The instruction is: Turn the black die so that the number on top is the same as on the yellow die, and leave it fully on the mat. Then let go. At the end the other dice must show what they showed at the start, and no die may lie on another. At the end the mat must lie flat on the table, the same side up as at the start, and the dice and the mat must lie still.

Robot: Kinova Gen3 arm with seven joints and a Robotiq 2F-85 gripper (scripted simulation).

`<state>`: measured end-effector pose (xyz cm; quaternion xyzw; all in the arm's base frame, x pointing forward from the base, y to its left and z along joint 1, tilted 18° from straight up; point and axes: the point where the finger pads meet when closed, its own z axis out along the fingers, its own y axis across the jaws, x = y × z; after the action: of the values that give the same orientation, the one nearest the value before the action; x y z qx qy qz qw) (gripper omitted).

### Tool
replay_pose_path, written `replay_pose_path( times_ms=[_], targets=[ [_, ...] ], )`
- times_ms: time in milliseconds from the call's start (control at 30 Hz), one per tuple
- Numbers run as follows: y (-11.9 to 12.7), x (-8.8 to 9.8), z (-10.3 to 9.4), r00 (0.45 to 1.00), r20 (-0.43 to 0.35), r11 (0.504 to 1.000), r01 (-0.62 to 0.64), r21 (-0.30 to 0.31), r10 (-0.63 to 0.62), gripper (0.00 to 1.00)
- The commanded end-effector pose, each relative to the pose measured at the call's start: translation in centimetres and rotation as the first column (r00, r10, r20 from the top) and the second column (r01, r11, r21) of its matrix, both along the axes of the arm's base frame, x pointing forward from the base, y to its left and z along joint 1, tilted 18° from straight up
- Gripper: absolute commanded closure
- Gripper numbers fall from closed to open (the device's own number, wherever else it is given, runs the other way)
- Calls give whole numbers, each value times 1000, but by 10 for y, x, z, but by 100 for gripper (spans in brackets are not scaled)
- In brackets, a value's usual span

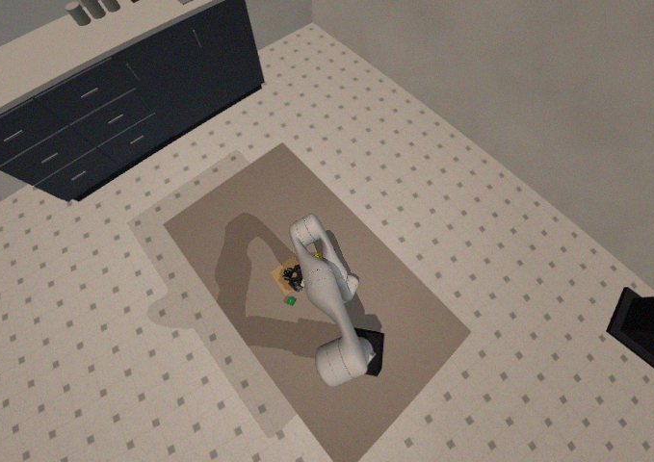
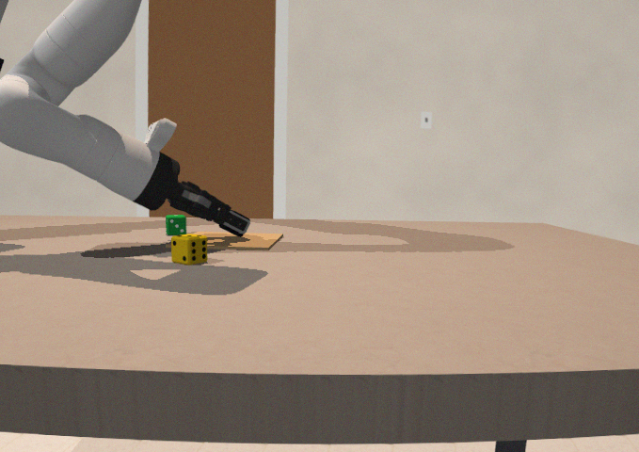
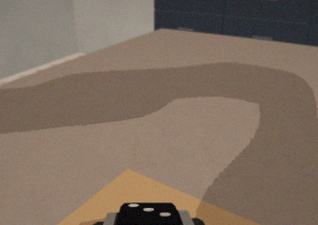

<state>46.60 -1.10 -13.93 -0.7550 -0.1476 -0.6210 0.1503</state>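
Observation:
My gripper (image 2: pixel 236 226) is shut on the black die (image 3: pixel 148 213). In the wrist view the die sits between the fingers at the bottom edge, and the face turned toward the camera shows three white pips. The gripper slants down and its tip is right at the orange mat (image 2: pixel 247 240), which also shows in the wrist view (image 3: pixel 138 199) and from above (image 1: pixel 282 270). I cannot tell whether the die touches the mat. The yellow die (image 2: pixel 188 249) stands on the table in front of the mat. From above it is a yellow speck beside the arm (image 1: pixel 317 254).
A green die (image 2: pixel 175 224) (image 1: pixel 290 299) stands on the table to the left of the mat, and shows from above as well. The arm's black base (image 1: pixel 369 348) is at the table's near side. Dark cabinets (image 1: pixel 109 103) stand off the table.

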Motion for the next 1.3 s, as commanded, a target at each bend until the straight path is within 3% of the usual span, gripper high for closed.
replay_pose_path(
  times_ms=[0,1133,1267],
  targets=[
    [0,0,0,1000,1,1000,0,0,0,74],
    [0,0,0,1000,1,1000,0,0,0,74],
    [0,0,0,1000,1,1000,0,0,0,66]
  ],
)
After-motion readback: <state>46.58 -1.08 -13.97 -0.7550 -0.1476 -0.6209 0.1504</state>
